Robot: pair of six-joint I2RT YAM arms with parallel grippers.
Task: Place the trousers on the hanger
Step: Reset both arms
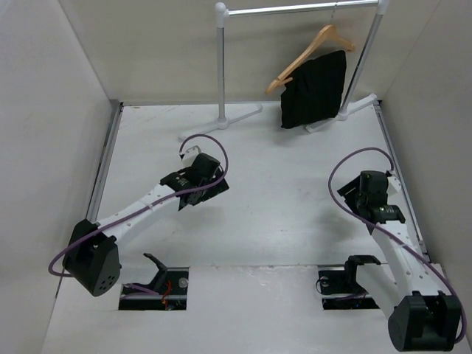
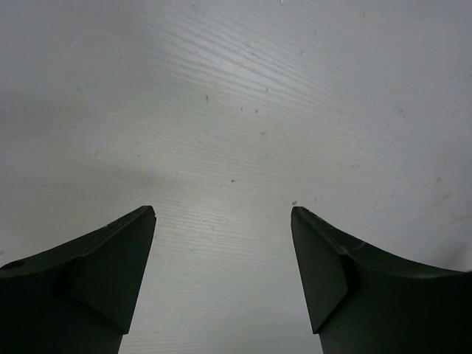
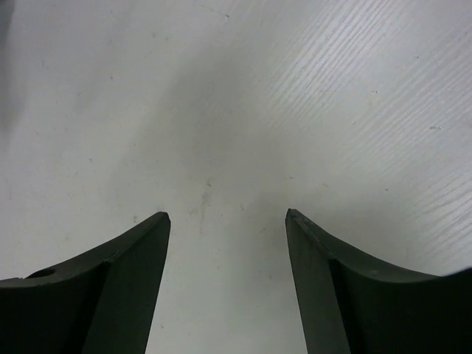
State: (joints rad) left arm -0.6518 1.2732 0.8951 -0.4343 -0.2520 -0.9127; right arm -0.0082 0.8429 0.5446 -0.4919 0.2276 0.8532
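No legible text, label, brand, number or sign was visible on any surface in the three views.

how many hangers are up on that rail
1: the wooden hanger hangs tilted from the rail at the far right of the table, with the black trousers draped over it. No other hanger shows in any view.

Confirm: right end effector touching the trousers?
Apart. Top view: right end effector hovers over the table; trousers hang on the hanger far beyond it.
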